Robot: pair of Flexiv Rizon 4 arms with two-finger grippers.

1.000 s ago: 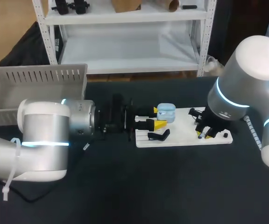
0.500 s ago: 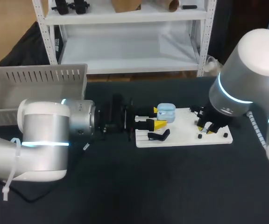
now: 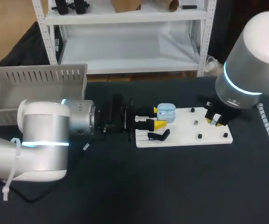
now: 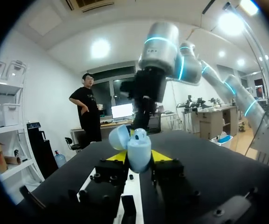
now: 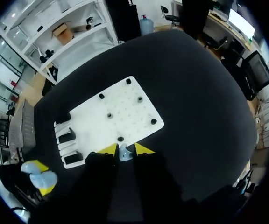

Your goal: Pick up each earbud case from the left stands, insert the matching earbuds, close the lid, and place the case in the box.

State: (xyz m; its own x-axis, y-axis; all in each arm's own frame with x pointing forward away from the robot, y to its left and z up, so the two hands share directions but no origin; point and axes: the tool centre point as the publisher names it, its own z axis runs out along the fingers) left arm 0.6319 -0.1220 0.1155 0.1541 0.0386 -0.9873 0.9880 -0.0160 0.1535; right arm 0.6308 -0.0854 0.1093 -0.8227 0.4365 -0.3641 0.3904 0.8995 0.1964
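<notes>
A light blue earbud case (image 3: 166, 112) with its lid open (image 4: 119, 136) stands between the yellow tips of my left gripper (image 3: 158, 117), which is shut on it at the left end of the white board (image 3: 181, 140). In the left wrist view the case (image 4: 138, 150) sits upright in that gripper (image 4: 140, 157). My right gripper (image 3: 215, 121) hangs over the board's right end. In the right wrist view that gripper (image 5: 125, 149) is shut on a small light blue earbud (image 5: 124, 154), above the board's (image 5: 125, 114) near edge. The case (image 5: 40, 176) shows off to one side.
A grey slatted box (image 3: 36, 88) stands at the back left of the black table. On the board are a black stand (image 3: 159, 135) near the left gripper and several small black pegs (image 3: 199, 136). Black slots (image 5: 69, 147) line one end of the board.
My right gripper has risen off the board and drifted right and back with the earbud in it. The left arm and the case have stayed still.
</notes>
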